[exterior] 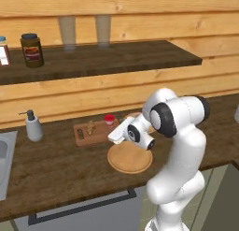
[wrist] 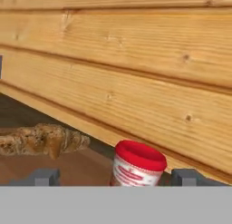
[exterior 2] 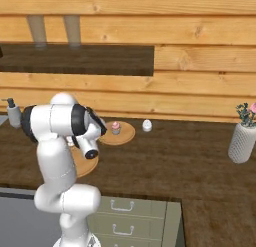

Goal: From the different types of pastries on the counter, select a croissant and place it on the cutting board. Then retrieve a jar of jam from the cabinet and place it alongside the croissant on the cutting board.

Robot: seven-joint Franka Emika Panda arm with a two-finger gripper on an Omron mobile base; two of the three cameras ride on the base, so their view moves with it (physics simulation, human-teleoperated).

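The reddish-brown cutting board (exterior: 95, 134) lies on the dark counter (exterior: 56, 169) by the wall. The golden croissant (exterior: 90, 127) (wrist: 45, 139) rests on the board. The red jar of jam (exterior: 109, 119) (wrist: 138, 164) stands upright at the board's right end, beside the croissant. My gripper (exterior: 113, 128) (wrist: 117, 177) is right at the jar, open, its fingertips (wrist: 45, 177) wide apart on either side and clear of it. The pink-frosted cupcake (exterior 2: 116, 127) sits on a round plate (exterior 2: 125, 136). The cabinet is below the counter.
A second round wooden plate (exterior: 130, 160) lies under my arm. A soap dispenser (exterior: 33, 126) and sink (exterior: 3, 155) are at the left. The wall shelf (exterior: 116, 57) holds a dark jar (exterior: 31, 50). A vase (exterior 2: 243, 141) stands far right.
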